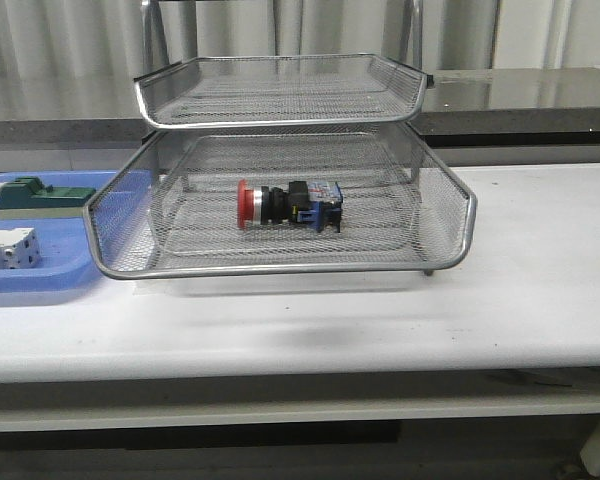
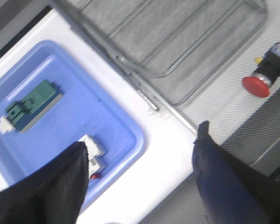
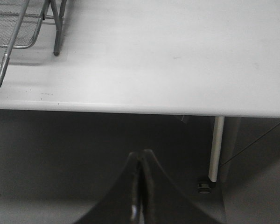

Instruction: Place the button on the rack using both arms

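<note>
this looks like a lab or industrial test room set up for robot work. a plain white counter [image 1: 520, 290] on thin metal legs [image 3: 217, 148] stands before pale corrugated wall panels [image 1: 70, 50], with a dark stone-like ledge [image 1: 520, 100] running behind it. at nine o'clock a blue plastic tray [image 1: 40, 280] holds electrical parts: a green block [image 1: 35, 193] and a white-grey terminal block [image 1: 8, 247]. a wire-mesh rack [image 1: 280, 90] holds a red-headed push-button switch [image 1: 288, 204]. the floor below is bare grey.
</note>
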`<state>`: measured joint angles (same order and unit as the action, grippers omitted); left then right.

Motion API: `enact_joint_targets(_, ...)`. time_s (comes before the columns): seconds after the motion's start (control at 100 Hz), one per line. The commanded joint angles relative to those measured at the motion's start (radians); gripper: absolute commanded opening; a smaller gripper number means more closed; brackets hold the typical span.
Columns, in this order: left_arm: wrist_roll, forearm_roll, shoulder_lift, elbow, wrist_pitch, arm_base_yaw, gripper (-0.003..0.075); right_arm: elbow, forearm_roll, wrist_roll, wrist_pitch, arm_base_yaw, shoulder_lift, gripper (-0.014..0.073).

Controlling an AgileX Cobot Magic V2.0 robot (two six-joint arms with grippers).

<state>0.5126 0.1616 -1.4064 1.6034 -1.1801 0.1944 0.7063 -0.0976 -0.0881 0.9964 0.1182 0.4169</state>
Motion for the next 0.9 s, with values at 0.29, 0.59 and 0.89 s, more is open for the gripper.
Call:
enact_joint_targets(0.29,-0.013,0.103,0.486,-0.527,0.487,-0.183,0.0452,0.032,-0.016,0.006,-0.062,-0.007,0.006,-0.0067)
enact_joint_targets(0.59,-0.013,0.18,0.869,-0.941,0.779,-0.183,0.0452,0.032,-0.016,0.006,-0.062,-0.007,0.006,-0.0067)
enact_joint_targets(0.89,-0.013,0.253,1.189,-1.235,1.006,-0.183,0.0452,0.032,-0.016,0.006,-0.062,-0.007,0.006,-0.0067)
